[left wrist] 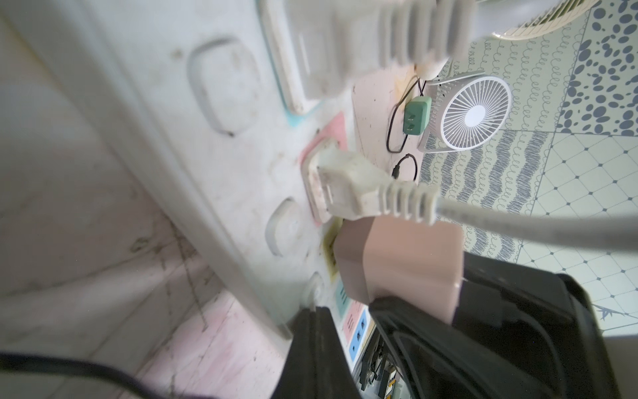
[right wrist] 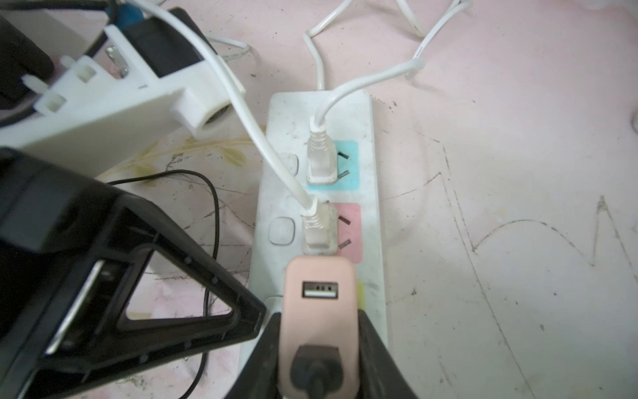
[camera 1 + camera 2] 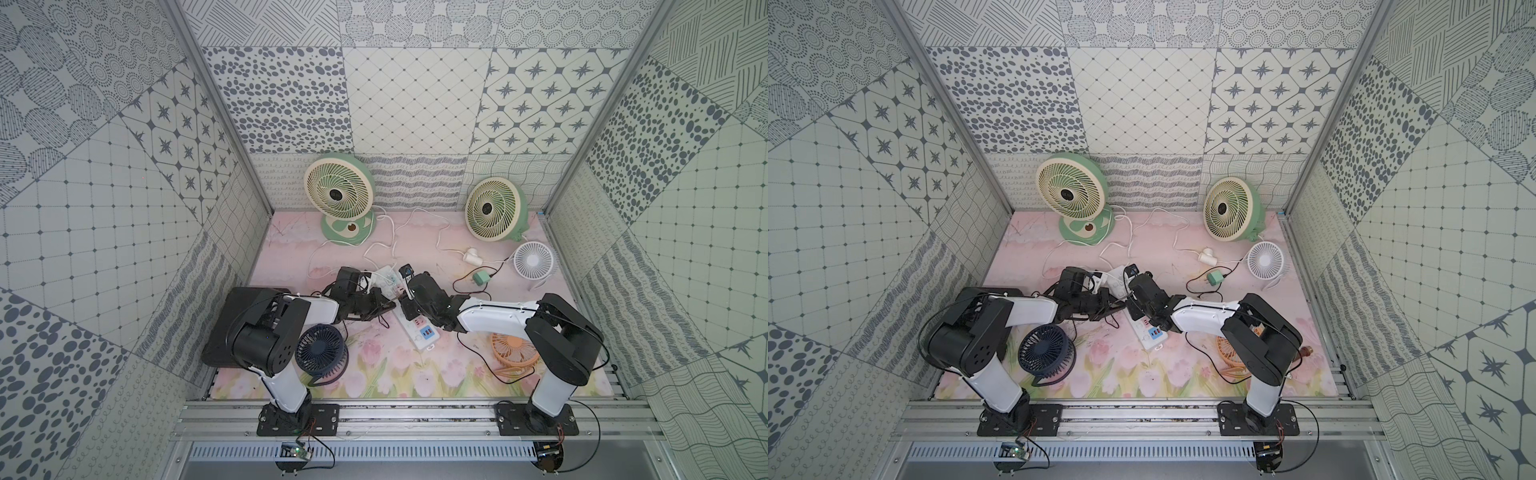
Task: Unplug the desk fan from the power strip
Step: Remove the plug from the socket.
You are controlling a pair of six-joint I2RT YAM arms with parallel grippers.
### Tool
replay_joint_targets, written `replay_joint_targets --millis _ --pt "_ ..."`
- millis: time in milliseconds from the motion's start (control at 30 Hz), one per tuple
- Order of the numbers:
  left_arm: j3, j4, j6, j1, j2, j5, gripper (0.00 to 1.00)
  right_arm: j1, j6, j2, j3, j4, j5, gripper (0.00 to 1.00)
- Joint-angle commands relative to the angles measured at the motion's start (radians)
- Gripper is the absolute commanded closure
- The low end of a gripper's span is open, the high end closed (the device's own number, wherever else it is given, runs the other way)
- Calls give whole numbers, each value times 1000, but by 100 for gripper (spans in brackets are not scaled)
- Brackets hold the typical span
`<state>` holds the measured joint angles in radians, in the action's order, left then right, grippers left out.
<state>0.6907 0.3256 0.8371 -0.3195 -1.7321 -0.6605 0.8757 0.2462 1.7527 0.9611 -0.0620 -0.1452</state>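
Long white power strip with pastel sockets (image 2: pixel 276 138) (image 3: pixel 420 336) lies flat on the pink floral mat (image 3: pixel 415 382), and both arms meet over its middle. Right gripper (image 2: pixel 319 317) is partly open, its 2 black fingers (image 2: pixel 371 342) clamped on the sides of a pink rectangular USB adapter (image 2: pixel 321 331) (image 1: pixel 400 262) over the strip's yellow socket. Can't tell if its prongs are seated. Left gripper (image 2: pixel 255 312) is fully closed and holds nothing, tip at the strip's edge just beside the adapter. 2 white plugs (image 2: pixel 321 162) (image 2: pixel 317 228) sit in the strip's blue and pink sockets.
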Motion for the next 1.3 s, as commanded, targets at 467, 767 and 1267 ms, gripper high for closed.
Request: replay_joint_targets --millis 467,767,1267 --pt "2 -121 0 8 -9 114 100 -14 64 -23 -25 -111 87 91" --pt "1 -117 1 8 -14 114 100 69 -52 14 53 4 -55 91" --pt "-2 -115 0 8 -13 117 100 67 -44 12 63 15 -49 91"
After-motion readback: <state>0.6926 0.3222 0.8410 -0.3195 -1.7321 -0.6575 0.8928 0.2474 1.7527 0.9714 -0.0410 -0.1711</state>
